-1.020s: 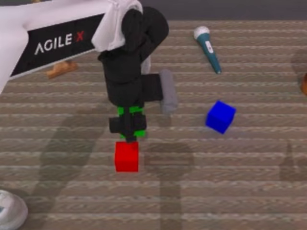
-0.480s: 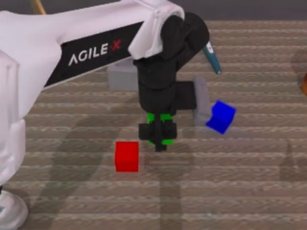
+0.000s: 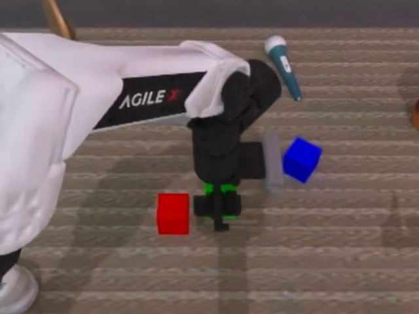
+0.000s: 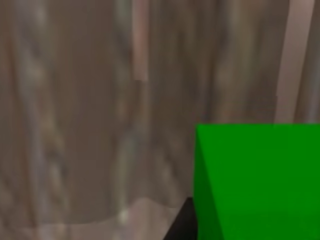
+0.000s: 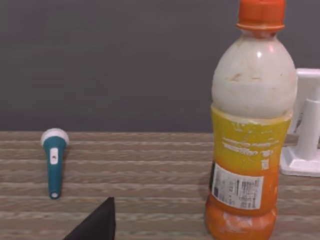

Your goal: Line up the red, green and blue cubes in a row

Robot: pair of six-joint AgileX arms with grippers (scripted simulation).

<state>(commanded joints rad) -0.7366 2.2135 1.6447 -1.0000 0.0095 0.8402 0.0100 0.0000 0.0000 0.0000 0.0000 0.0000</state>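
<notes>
Left gripper (image 3: 219,208), fingers still pinching the green cube (image 3: 218,191), has dropped nearer, now just right of the red cube (image 3: 173,213), blue cube (image 3: 302,159) sitting farther right on the surface (image 3: 327,248).

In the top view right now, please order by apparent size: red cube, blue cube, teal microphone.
1. Teal microphone, the longest.
2. Blue cube and red cube: they look alike, so I do not rank them.

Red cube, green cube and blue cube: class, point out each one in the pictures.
red cube (image 3: 173,213), top view, middle of its top face.
green cube (image 4: 260,180), left wrist view, its large front face.
blue cube (image 3: 302,158), top view, middle of its top face.
</notes>
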